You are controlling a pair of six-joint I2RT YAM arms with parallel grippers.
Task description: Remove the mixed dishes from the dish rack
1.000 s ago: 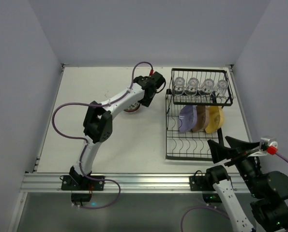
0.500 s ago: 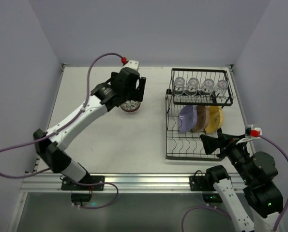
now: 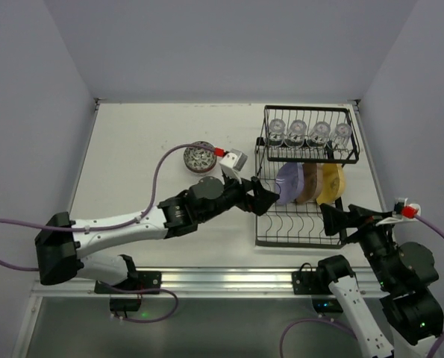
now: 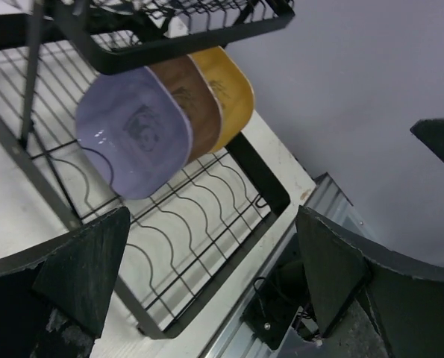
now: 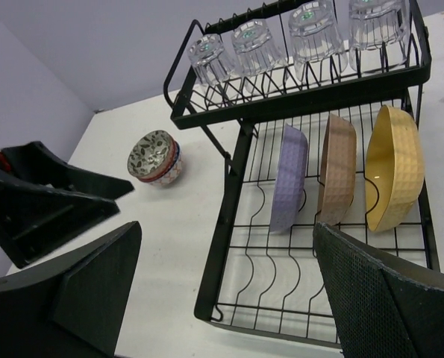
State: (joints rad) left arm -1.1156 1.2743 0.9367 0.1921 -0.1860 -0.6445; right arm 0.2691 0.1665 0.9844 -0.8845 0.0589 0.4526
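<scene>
1. Farthest left, on the white table (image 3: 132, 171), sits 1 stack of small round patterned bowls (image 3: 200, 157), well apart from the rack. I make out 2 bowls in it and cannot tell whether more are nested.
2. Next comes my left gripper (image 3: 269, 195). Its 2 fingers are spread wide with nothing between them. It hovers at the left side of the rack's lower tier, near the lavender plate but apart from it.
3. 1 large black wire two-tier dish rack (image 3: 296, 243) stands on the right part of the table.
4. In its lower tier 3 rounded-square plates stand on edge in the slot wires, side by side: 1 lavender plate (image 3: 287, 183), 1 brown plate (image 3: 309, 183) and 1 yellow plate (image 3: 330, 184).
5. On the raised upper shelf (image 3: 308, 158), 4 small clear glasses (image 3: 297, 132) sit in 1 row.
6. Farthest right, my right gripper (image 3: 341, 216) hangs by the rack's near right corner. Its 2 fingers are wide apart, empty, and face the plates.
</scene>
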